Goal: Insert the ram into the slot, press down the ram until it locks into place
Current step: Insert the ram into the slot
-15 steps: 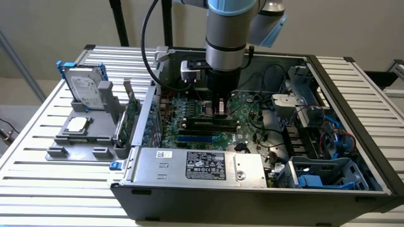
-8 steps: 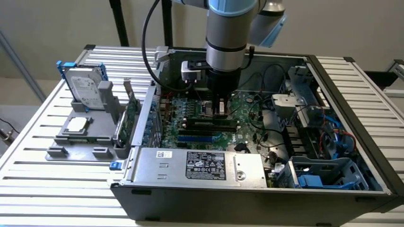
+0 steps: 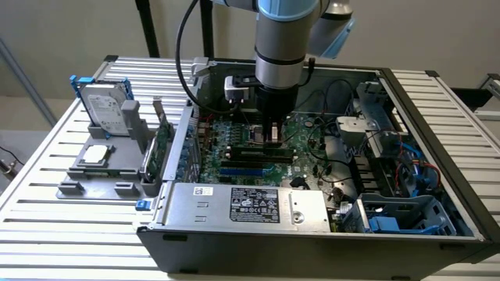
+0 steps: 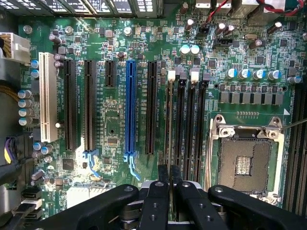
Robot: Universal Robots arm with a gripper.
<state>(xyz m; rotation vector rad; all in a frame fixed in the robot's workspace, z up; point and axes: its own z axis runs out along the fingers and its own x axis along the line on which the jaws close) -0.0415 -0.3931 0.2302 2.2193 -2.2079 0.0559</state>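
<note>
The ram point(image 4: 169, 120) shows edge-on as a thin strip standing in the slot point(image 4: 167, 143) nearest the black expansion sockets. It runs from a white latch point(image 4: 171, 75) down past my fingertips. My gripper point(image 4: 170, 175) sits over the ram's middle, its two black fingers point(image 4: 163, 178) closed to a narrow gap on the ram's edge. In the exterior view the gripper point(image 3: 273, 139) points straight down into the open computer case, onto the ram point(image 3: 250, 153) at the middle of the green motherboard point(image 3: 234, 132).
Three black memory slots point(image 4: 192, 124) lie beside the ram, then the bare CPU socket point(image 4: 247, 160). A blue socket point(image 4: 129, 110) and a white one point(image 4: 48, 96) lie on the other side. A grey holder point(image 3: 102, 164) at the exterior view's left carries a hard drive point(image 3: 103, 110) and a green card point(image 3: 161, 146).
</note>
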